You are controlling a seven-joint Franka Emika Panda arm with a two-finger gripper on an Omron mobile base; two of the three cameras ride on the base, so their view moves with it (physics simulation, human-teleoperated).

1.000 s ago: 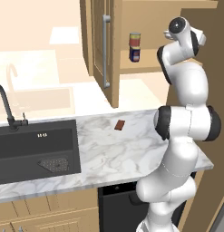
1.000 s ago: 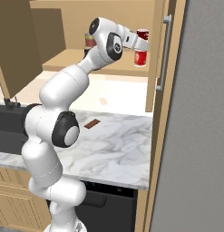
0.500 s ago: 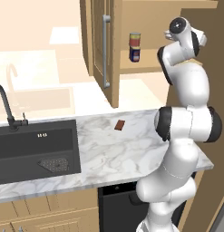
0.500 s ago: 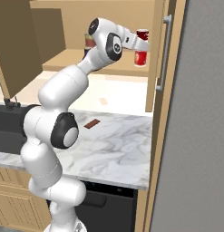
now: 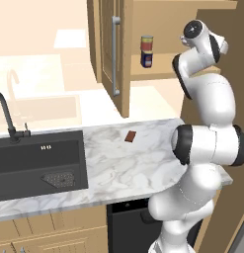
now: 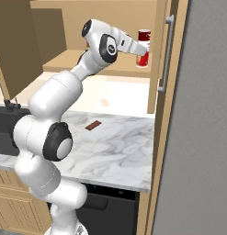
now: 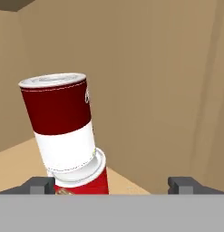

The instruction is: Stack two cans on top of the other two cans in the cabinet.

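Note:
In the hand view a dark red and white can (image 7: pixel 59 122) stands on a bright red can with a white rim (image 7: pixel 86 179), close to my left fingertip (image 7: pixel 41 185). My gripper (image 7: pixel 112 185) is open, its right fingertip far from the stack. In the right base view the gripper (image 6: pixel 141 49) reaches into the cabinet (image 6: pixel 110 18) at that stack (image 6: pixel 144 36), beside the open door (image 6: pixel 158 69). Further left on the shelf (image 5: pixel 165 69), a can with a grey top and a red-and-yellow label (image 5: pixel 146 42) sits on the dark blue can (image 5: pixel 146 59).
The cabinet's left door (image 5: pixel 113 54) hangs open with its long grey bar handle. Below lies a marble counter (image 5: pixel 143 168) with a small brown piece (image 5: pixel 130 136), and a dark sink (image 5: pixel 39 163) with a faucet (image 5: pixel 5 113). A tall grey panel (image 6: pixel 202 137) stands at the right.
The fingers have spread a little wider beside the red stack. The arm has begun to draw back, and the cans have hardly moved.

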